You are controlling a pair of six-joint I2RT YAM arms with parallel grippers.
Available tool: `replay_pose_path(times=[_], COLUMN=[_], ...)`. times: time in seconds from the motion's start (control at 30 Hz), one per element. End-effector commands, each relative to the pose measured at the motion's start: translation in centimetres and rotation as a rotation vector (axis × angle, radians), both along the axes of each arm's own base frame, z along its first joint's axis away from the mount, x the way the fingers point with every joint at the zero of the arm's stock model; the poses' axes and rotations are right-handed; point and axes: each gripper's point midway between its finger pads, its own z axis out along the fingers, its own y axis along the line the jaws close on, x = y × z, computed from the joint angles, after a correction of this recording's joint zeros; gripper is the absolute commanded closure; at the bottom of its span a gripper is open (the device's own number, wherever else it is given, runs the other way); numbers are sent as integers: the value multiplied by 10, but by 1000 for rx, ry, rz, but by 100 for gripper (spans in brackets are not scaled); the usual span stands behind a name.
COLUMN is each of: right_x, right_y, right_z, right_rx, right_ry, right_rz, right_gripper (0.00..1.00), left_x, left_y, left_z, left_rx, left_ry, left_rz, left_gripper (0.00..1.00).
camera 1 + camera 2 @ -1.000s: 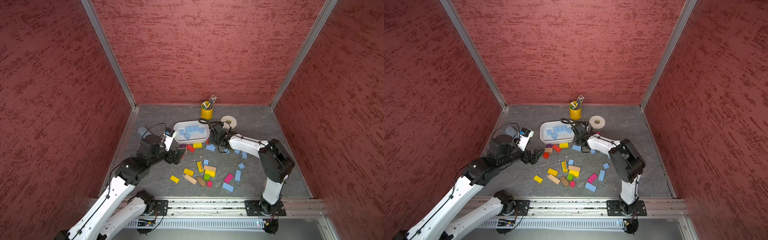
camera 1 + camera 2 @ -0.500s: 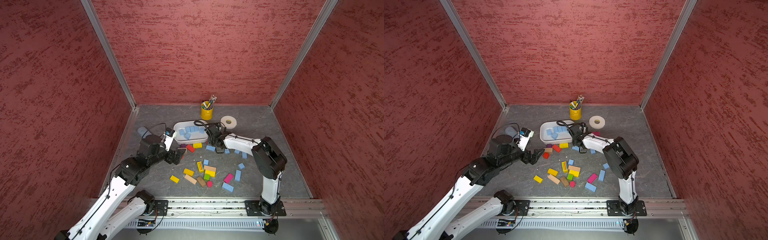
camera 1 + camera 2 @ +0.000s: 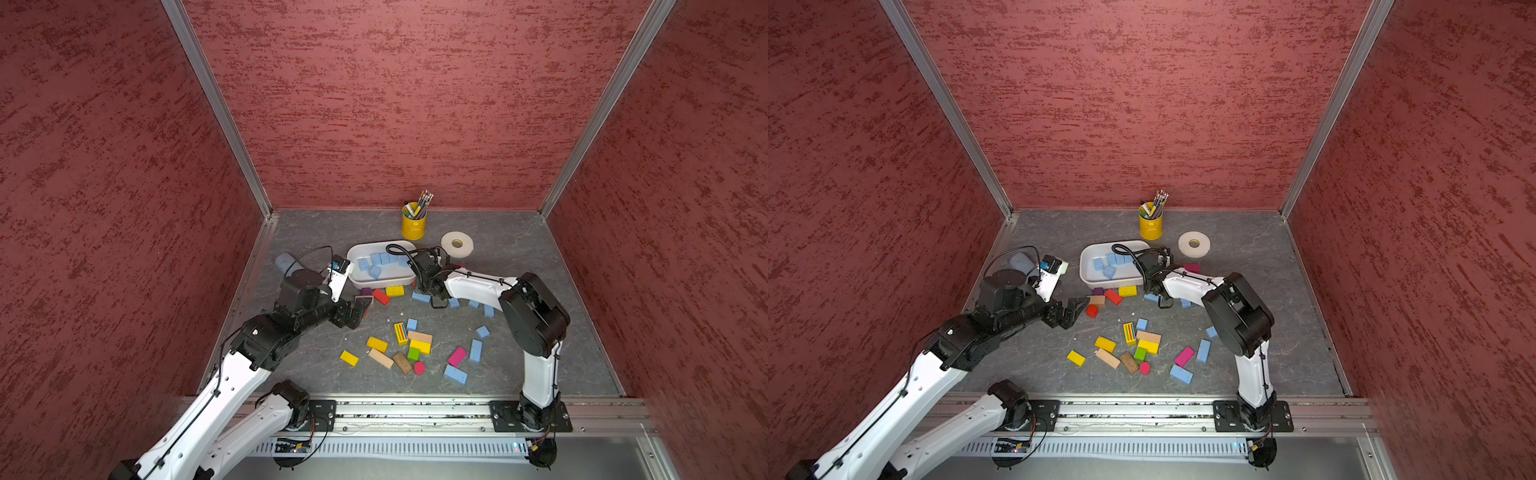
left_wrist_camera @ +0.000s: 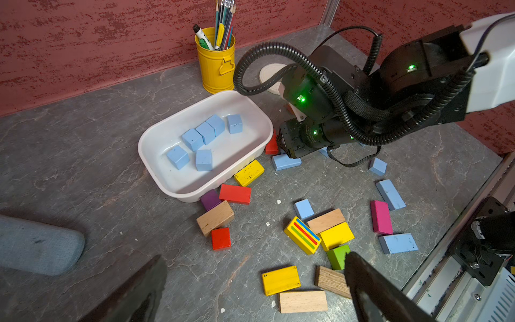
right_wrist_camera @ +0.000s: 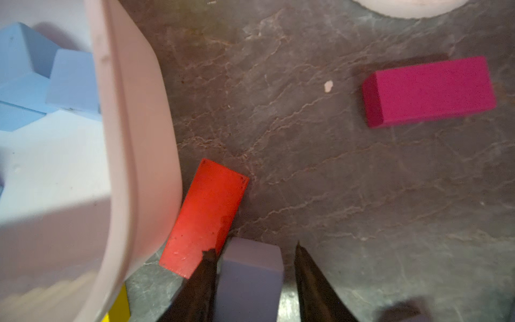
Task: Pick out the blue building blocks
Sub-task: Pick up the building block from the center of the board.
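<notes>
Right wrist view is showing the right gripper (image 5: pixel 254 248) reaching down around a pale blue block (image 5: pixel 248 281) that is lying flat on the grey, veined floor. It is a plain, matte, rectangular brick, looking greyish-lavender in the gripper's shadow. One finger (image 5: pixel 200 284) is pressing against its side while a thin strip of floor is showing between the block and the opposite finger, so the jaws are parted around it and not clamping it. A red block (image 5: pixel 204 217) is lying just beside it, leaning in against the rim of the white tray (image 5: pixel 133 156). In a top view the same block (image 3: pixel 421 296) is sitting at about 4 o'clock from the tray, near its wall and under the gripper. Six blue cubes (image 4: pixel 204 132) are resting inside the tray, four in a rough row and two just beside them, all the same chalky light blue with a few dark specks. More loose blue blocks (image 3: pixel 476 350) are lying scattered between 4 and 5 o'clock from the tray, mixed with yellow, pink, green and bare wooden pieces. At about 7 o'clock from the tray the left gripper (image 3: pixel 360 311) is hanging with its fingers spread wide, gripping nothing.
</notes>
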Motion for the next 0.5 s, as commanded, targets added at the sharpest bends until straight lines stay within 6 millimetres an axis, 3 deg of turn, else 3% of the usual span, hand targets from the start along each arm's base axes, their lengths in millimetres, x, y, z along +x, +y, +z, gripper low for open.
replay_pose_path(times=[0.0, 0.27, 0.47], right_x=[2, 2, 3], right_y=[-3, -5, -9], right_z=[3, 10, 33], right_rx=[-25, -23, -21], right_ry=[-17, -33, -75], right_rz=[-19, -26, -37], right_gripper=[59, 74, 77], left_x=[2, 2, 2], left_y=[-1, -1, 0], left_z=[-2, -2, -1], left_rx=[0, 1, 0], left_ry=[-7, -8, -10], left_rz=[-2, -3, 0], left_gripper=[0, 0, 0])
